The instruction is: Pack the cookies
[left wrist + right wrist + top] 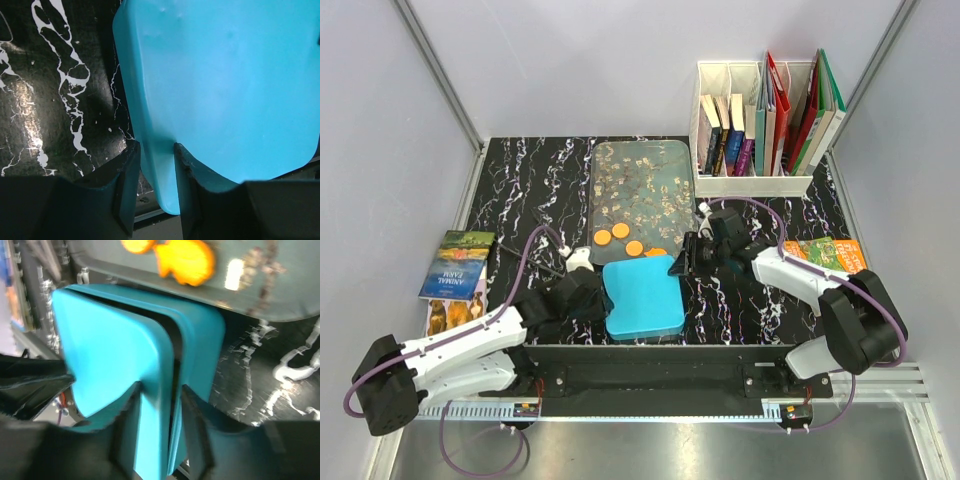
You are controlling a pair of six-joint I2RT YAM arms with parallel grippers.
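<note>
Jaws of the left gripper (156,160) are part open at the left edge of the blue box (642,295); those of the right gripper (160,395) straddle its right rim, and I cannot tell whether they grip it. Orange cookies (620,231) lie on the grey tray (650,175), just behind the box. At left, a book (457,265) reads "ANIMAL FARM". The tabletop (520,190) is black marble with white veins, between grey walls (380,150).

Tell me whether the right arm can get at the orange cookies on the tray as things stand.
Probably not right away: the right pincer straddles the edge of the blue box. Once it lets go, the orange cookies lie uncovered just beyond on the tray.
</note>
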